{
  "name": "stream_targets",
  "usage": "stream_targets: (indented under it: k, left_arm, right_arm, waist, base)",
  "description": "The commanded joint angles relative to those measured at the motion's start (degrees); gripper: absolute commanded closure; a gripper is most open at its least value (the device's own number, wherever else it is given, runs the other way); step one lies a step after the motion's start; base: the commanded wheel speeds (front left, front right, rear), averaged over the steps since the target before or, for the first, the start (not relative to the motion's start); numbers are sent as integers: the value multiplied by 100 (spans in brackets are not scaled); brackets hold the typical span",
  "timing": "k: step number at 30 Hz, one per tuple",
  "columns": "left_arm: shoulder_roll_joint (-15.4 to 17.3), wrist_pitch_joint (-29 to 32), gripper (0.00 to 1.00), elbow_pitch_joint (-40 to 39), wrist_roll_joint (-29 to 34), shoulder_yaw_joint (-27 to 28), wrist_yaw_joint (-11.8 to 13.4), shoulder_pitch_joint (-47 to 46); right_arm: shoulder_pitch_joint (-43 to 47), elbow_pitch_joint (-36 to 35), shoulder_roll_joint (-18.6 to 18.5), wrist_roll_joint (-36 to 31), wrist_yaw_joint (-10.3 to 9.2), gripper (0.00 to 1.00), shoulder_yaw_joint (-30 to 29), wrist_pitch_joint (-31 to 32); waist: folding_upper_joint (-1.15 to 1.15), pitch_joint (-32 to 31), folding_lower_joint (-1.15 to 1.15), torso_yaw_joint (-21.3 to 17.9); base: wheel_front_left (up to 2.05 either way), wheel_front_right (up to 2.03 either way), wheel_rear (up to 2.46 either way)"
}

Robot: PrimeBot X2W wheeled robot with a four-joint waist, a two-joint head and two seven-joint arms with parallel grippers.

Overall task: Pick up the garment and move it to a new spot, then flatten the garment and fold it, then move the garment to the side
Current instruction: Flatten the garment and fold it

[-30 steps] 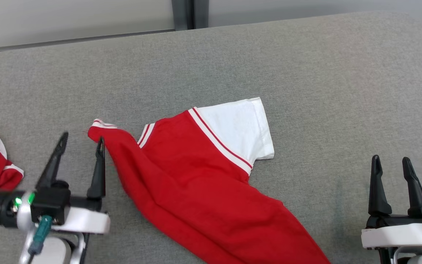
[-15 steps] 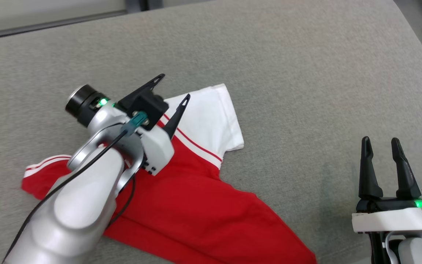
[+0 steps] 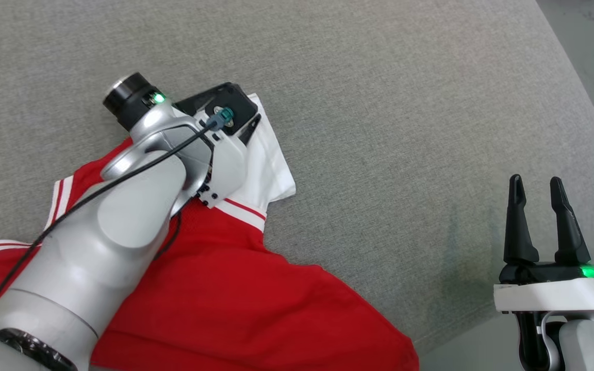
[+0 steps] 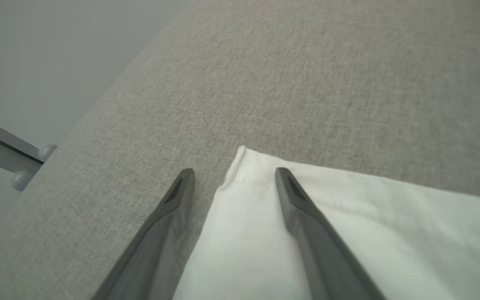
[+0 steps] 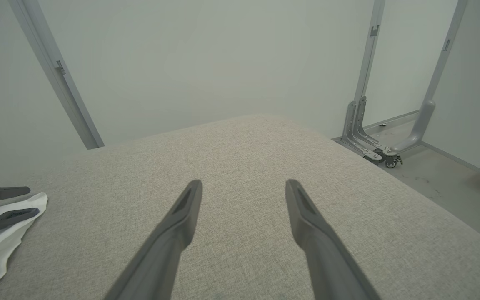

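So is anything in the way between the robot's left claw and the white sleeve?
Nothing visible is. The left gripper hangs open right at the white sleeve of the red shirt, with the sleeve's corner between its two fingers, over the grey fabric surface.

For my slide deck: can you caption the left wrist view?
Open left gripper framing the corner of the white sleeve, which lies on the grey surface.

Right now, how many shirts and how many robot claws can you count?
Shirts: 1, the red and white garment
Claws: 2, the left gripper and the right gripper, both open
Total: 3
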Motion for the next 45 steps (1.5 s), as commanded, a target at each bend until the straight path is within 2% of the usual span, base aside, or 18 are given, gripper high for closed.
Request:
stream_targets:
  k: [1,5,6,7,8,9,14,20,25,28,32,35,43,45]
  left_arm:
    - [58,-4,0,287,-78,-151,3,-87]
    - [32,72,0,585,-269,-425,0,-125]
    - [24,112,17,654,-362,-538,-1,-112]
    - [27,166,59,716,-450,-671,-3,-121]
    - [34,217,93,751,-555,-793,-10,-128]
    - [51,196,100,770,-661,-890,-10,-165]
    - [162,4,100,805,-1144,-1078,9,-456]
    - [305,-821,100,622,-1734,-802,5,-970]
    - [762,-1124,100,647,-2244,-440,5,-1410]
    - [1064,-1367,100,689,-2309,-297,16,-1606]
    - [1394,-1708,100,656,-2403,-17,172,-1775]
    - [1545,-1811,100,620,-2515,146,207,-1661]
    - [1620,-1927,100,394,-2639,233,227,-1220]
    - [1595,-1946,100,306,-2649,247,252,-1072]
  right_arm:
    - [-43,-37,-7,53,-2,0,12,-3]
    - [-19,-29,-8,87,-2,0,24,-3]
    - [-15,-21,-8,99,-2,0,22,-3]
    - [-10,-14,-8,97,-2,0,16,-3]
    - [-8,-9,-8,93,-2,0,12,-3]
    - [-8,-6,-8,97,-2,0,8,-3]
    - [-71,-19,-8,125,-2,0,-1,-3]
    - [-70,-78,-9,147,-2,0,-48,-3]
    - [-66,-71,-9,182,-2,0,-85,-3]
    - [-68,-60,-9,178,-2,0,-151,-3]
    - [-51,-37,-8,96,-2,0,-232,-3]
    - [-35,-22,-7,17,-2,0,-194,-3]
    - [-77,524,-14,38,-2,0,796,-3]
    - [-180,906,-242,128,-4,0,1234,-3]
  waist:
    - [0,71,0,-97]
    - [0,81,0,-130]
    - [0,82,0,-136]
    - [0,81,0,-139]
    - [0,81,0,-139]
    - [0,79,0,-136]
    - [0,34,0,-100]
    - [0,25,0,25]
    - [0,59,0,119]
    - [0,61,0,191]
    - [0,25,0,317]
    - [0,-24,0,439]
    - [0,-116,0,831]
    - [0,-168,0,960]
  base:
    - [0,0,0]
    - [0,0,0]
    - [0,0,0]
    - [0,0,0]
    - [0,0,0]
    - [0,0,0]
    - [0,0,0]
    - [0,0,0]
    - [0,0,0]
    - [0,0,0]
    - [0,0,0]
    - [0,0,0]
    - [0,0,0]
    - [0,0,0]
